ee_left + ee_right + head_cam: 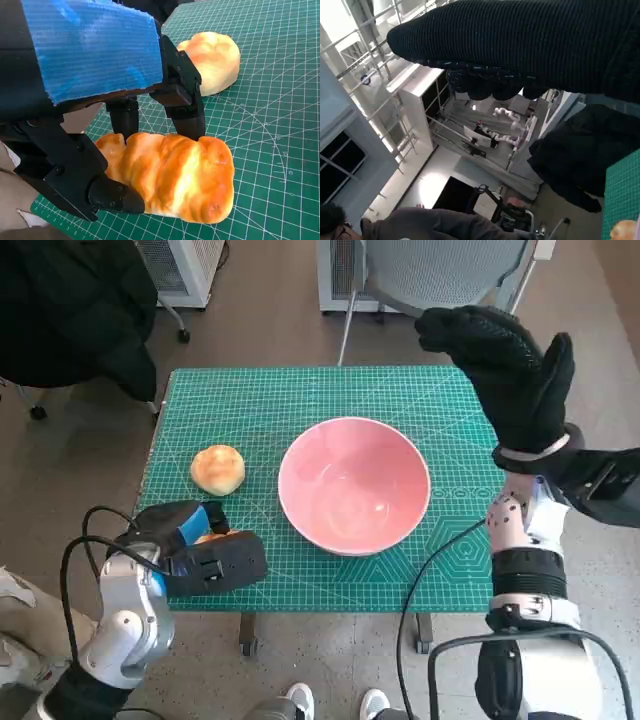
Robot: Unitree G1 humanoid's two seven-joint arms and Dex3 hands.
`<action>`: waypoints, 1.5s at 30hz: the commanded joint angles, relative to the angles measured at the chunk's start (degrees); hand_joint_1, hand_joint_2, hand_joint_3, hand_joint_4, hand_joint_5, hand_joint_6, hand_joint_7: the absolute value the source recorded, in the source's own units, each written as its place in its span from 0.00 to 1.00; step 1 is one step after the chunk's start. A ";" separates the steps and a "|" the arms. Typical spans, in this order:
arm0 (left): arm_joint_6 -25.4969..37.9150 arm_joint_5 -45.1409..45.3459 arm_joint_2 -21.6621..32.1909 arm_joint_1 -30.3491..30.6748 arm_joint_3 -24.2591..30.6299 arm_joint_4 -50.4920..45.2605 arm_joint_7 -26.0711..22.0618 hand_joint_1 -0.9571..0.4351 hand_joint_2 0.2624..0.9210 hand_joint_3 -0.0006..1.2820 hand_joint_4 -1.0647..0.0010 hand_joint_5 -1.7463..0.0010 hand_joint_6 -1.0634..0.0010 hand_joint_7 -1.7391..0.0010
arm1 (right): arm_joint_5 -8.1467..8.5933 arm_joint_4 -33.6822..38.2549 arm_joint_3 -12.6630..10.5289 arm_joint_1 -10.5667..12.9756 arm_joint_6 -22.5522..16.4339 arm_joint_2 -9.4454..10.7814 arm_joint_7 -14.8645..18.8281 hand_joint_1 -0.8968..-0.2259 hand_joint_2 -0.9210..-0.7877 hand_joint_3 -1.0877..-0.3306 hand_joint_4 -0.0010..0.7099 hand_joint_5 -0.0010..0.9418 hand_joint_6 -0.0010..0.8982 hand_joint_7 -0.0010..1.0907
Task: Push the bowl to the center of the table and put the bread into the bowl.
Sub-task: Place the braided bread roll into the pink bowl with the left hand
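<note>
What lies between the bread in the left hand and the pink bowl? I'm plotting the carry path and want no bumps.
Nothing visible. The left hand grips a bread loaf at the table's near-left edge; only bare green mat separates it from the pink bowl. The round bun sits farther back, off that line.

From my station I count one pink bowl (pixel 354 485), near the middle of the head frame. Bread: two pieces. One round bun (pixel 218 469) lies left of centre in the head frame, and one longer loaf (pixel 172 175) fills the lower middle of the left wrist frame. One green cutting mat (pixel 300 400) covers one counter. Hands: two, one left hand (pixel 205 550) at lower left and one right hand (pixel 505 365) at upper right. One grey chair (pixel 440 275) along the top edge.
</note>
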 commanded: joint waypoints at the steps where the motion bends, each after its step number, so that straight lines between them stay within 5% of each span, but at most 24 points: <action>1: -0.35 -0.10 -0.20 -0.18 0.90 -0.07 -0.47 0.69 0.65 0.46 0.54 0.07 0.41 0.38 | -0.23 -0.15 0.30 1.76 -0.25 0.37 0.50 0.29 0.00 0.30 0.41 0.01 0.40 0.01; 11: -0.97 0.00 -0.12 -0.17 1.84 -0.87 -0.68 0.69 0.68 0.41 0.51 0.10 0.38 0.41 | -0.21 -0.04 0.47 1.68 -0.51 0.30 0.42 0.29 0.00 0.30 0.41 0.00 0.39 0.01; 22: -0.73 0.63 2.10 -0.34 7.09 -14.21 -5.95 0.69 0.72 0.34 0.43 0.16 0.36 0.43 | -0.18 -0.04 0.58 1.74 -0.63 0.49 0.21 0.29 0.00 0.31 0.41 0.00 0.40 0.01; 38: -5.91 -2.74 3.32 -2.25 14.66 -24.17 -8.56 0.69 0.56 0.45 0.39 0.16 0.32 0.44 | -0.06 0.87 0.37 1.27 -0.46 0.72 0.45 0.29 0.00 0.31 0.41 0.00 0.40 0.01; 45: -8.20 -5.10 3.86 -4.60 17.35 -26.42 -9.21 0.69 0.65 0.35 0.34 0.21 0.30 0.47 | 0.14 0.99 0.24 1.17 -0.17 0.79 0.53 0.27 0.00 0.32 0.41 0.00 0.40 0.01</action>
